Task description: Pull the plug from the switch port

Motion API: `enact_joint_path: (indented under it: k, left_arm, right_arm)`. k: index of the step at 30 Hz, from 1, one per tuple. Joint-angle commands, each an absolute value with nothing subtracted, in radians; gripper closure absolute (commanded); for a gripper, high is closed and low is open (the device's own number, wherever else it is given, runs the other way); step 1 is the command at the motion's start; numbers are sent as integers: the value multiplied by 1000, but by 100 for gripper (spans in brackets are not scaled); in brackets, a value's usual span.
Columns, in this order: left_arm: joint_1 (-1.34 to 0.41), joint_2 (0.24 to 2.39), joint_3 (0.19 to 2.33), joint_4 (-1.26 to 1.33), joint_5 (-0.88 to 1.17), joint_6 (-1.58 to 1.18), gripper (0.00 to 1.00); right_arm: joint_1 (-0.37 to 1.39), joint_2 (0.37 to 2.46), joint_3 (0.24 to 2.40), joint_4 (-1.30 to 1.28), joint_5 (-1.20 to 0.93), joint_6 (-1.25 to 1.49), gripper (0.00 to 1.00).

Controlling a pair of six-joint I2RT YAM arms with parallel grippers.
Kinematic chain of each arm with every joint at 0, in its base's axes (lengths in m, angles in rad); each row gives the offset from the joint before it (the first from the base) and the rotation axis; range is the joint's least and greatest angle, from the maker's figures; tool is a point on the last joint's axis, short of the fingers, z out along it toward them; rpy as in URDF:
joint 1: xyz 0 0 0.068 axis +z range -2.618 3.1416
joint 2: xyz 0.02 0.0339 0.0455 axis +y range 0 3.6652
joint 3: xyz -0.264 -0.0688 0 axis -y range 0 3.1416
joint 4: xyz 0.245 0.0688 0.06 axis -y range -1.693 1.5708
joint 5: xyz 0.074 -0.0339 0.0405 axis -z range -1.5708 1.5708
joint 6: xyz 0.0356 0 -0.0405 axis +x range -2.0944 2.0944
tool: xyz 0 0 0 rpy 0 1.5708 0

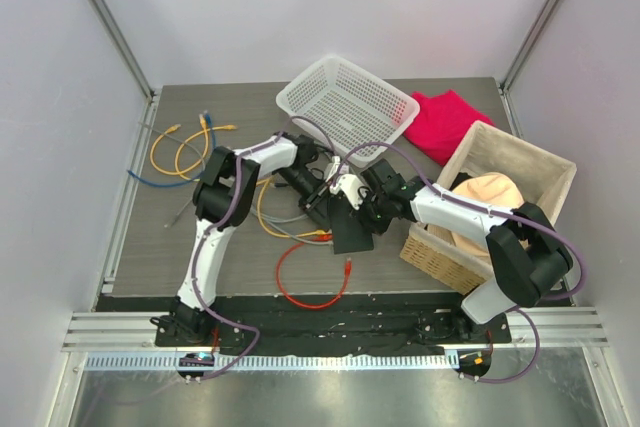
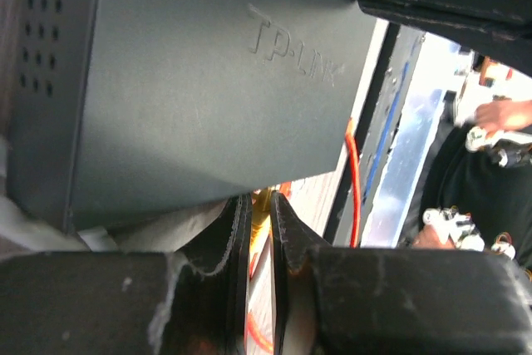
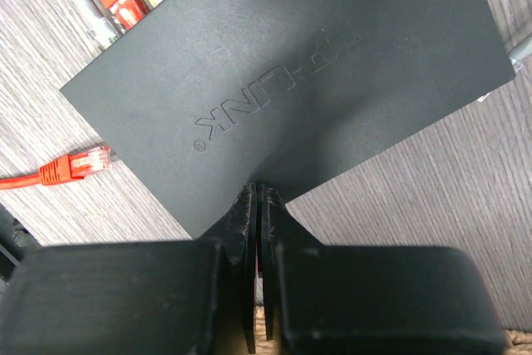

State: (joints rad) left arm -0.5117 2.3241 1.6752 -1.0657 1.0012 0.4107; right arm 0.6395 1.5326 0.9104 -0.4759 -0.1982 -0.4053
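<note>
My closed right gripper (image 3: 258, 193) braces the flat matte-black switch box (image 3: 291, 81) just ahead so my left gripper (image 2: 259, 197), pinched narrow on seemingly a yellow plug (image 2: 259, 207), can pull.

Switch (image 3: 291, 81): matt black casing, embossed logo. Table (image 3: 432, 180): grey wood-grain surface. Basket (image 1: 345, 107): white plastic mesh.

Both arms are reaching inward toward each other, elbows bent, wrists nearly meeting. The left gripper (image 1: 316, 185) is angling down, its fingers (image 2: 237, 230) standing nearly together with a narrow slit between them. The right gripper (image 1: 362, 203) is pointing mostly down, fingers (image 3: 248, 214) pressed closed.
</note>
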Motion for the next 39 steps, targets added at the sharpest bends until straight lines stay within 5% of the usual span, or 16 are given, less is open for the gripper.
enact_joint_path:
  k: [1, 15, 23, 24, 25, 28, 33, 39]
  left_arm:
    - [-518, 2422, 1866, -1253, 833, 558, 100]
    - [-523, 2322, 1660, -1141, 890, 495, 100]
    - [-505, 2260, 1776, -1192, 841, 555, 100]
    - [-505, 2232, 1817, -1198, 835, 558, 96]
    - [-503, 2217, 1836, -1198, 828, 558, 75]
    - [-491, 2119, 1856, -1128, 813, 484, 52]
    - [-474, 1840, 1739, -1025, 636, 303, 44]
    - [-446, 1531, 1401, -795, 151, 99, 29]
  right_arm:
    - [637, 1574, 899, -506, -156, -425, 99]
    - [635, 1545, 854, -500, -156, -426, 99]
    - [637, 1566, 885, -494, -160, -425, 99]
    - [637, 1569, 888, -495, -161, -423, 99]
    - [637, 1571, 888, -494, -160, -423, 99]
    - [637, 1571, 890, -492, -156, -426, 99]
    - [635, 1560, 876, -492, -152, -429, 99]
    - [637, 1560, 865, -483, -172, -414, 99]
